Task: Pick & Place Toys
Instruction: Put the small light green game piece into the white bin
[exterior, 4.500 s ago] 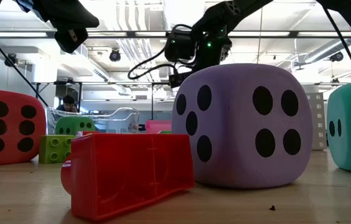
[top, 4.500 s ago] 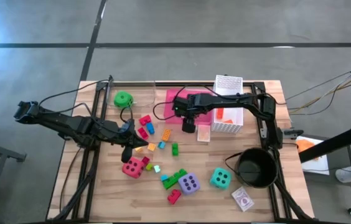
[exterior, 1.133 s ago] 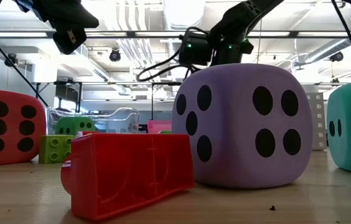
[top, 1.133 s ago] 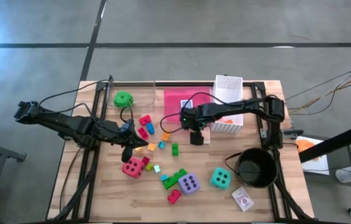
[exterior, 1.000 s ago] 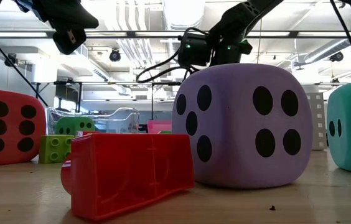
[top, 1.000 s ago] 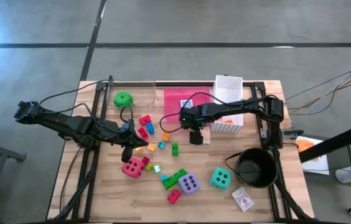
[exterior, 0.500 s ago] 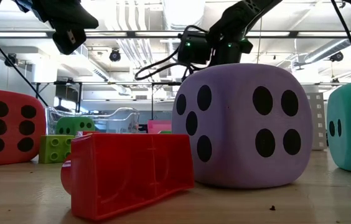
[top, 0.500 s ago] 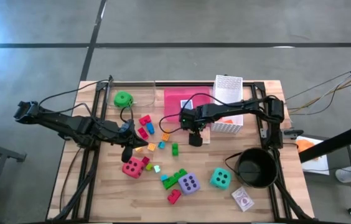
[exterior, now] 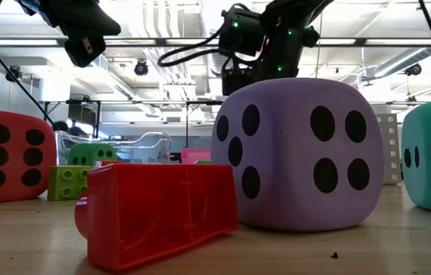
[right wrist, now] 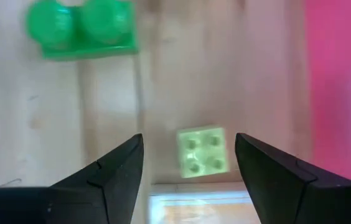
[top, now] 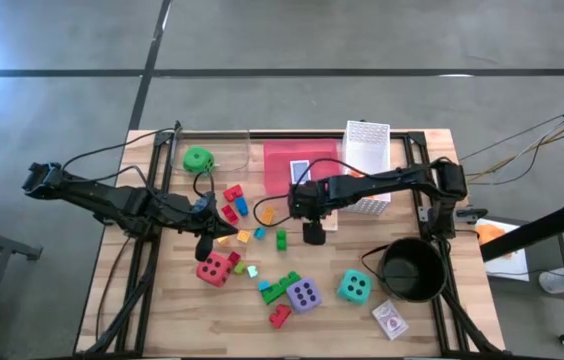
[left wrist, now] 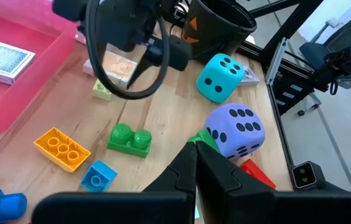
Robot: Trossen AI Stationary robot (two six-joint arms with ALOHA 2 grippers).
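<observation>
My right gripper (top: 314, 235) is open and hovers over the table's middle. In the right wrist view its fingers stand on either side of a small light-green brick (right wrist: 201, 152) that lies flat on the wood, without touching it. A green two-stud brick (right wrist: 81, 28) lies beyond it and also shows in the high view (top: 281, 239). My left gripper (top: 205, 246) is shut and empty, above the red die (top: 213, 268). The purple die and the teal die rest on the table, and the green die sits in the clear bin at the back left. Several small bricks (top: 234, 205) lie scattered between the arms.
A pink tray (top: 277, 160) with a card pack (top: 300, 172) sits at the back, next to the white mesh basket (top: 367, 150). A black pot (top: 411, 270) stands at the near right, with a card pack (top: 390, 320) in front of it. Another pack (top: 328, 215) lies beside my right gripper.
My right gripper has moved toward the table's near edge, away from the pink tray, and now hangs over the light-green brick. The card pack in the tray has come into view behind it.
</observation>
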